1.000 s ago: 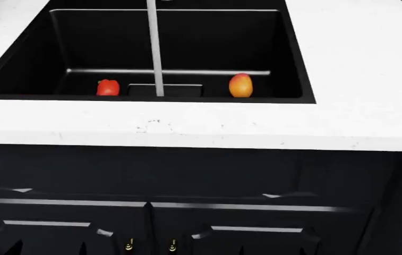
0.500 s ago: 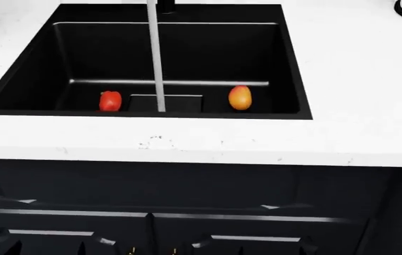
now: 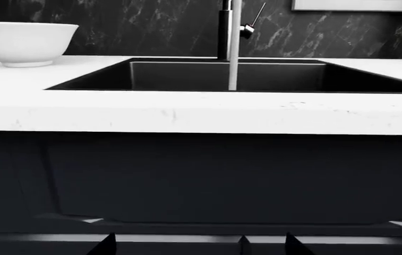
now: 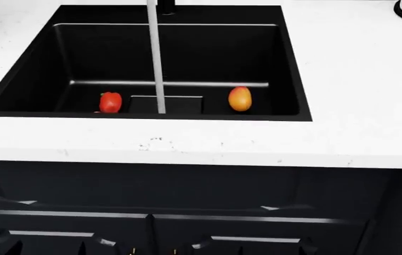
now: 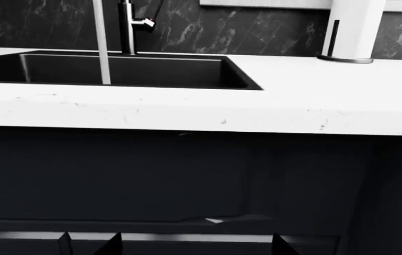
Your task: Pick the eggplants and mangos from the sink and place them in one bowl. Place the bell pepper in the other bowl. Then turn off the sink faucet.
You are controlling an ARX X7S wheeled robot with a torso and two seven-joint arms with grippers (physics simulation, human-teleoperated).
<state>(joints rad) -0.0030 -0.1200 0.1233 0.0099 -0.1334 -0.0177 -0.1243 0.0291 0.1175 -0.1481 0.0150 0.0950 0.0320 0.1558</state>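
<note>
The black sink (image 4: 186, 53) is set in a white counter. On its floor, a red bell pepper (image 4: 110, 102) lies left of the drain plate and a red-orange mango (image 4: 240, 99) lies right of it. No eggplants are in view. Water runs in a thin stream (image 4: 156, 58) from the faucet (image 3: 224, 32), whose thin lever points up and to the side. One white bowl (image 3: 24, 37) stands on the counter left of the sink. My left gripper (image 3: 199, 249) and right gripper (image 5: 197, 249) are both open and empty, low in front of the cabinet.
The white countertop (image 4: 357, 106) surrounds the sink, above dark cabinet doors (image 4: 186, 212). A white roll on a black stand (image 5: 353, 29) sits at the back right of the counter. A dark marbled wall (image 3: 116, 21) is behind the sink.
The head view has shifted so that the sink sits lower in the picture and its back rim and the faucet base show. The pepper and mango have not moved.
</note>
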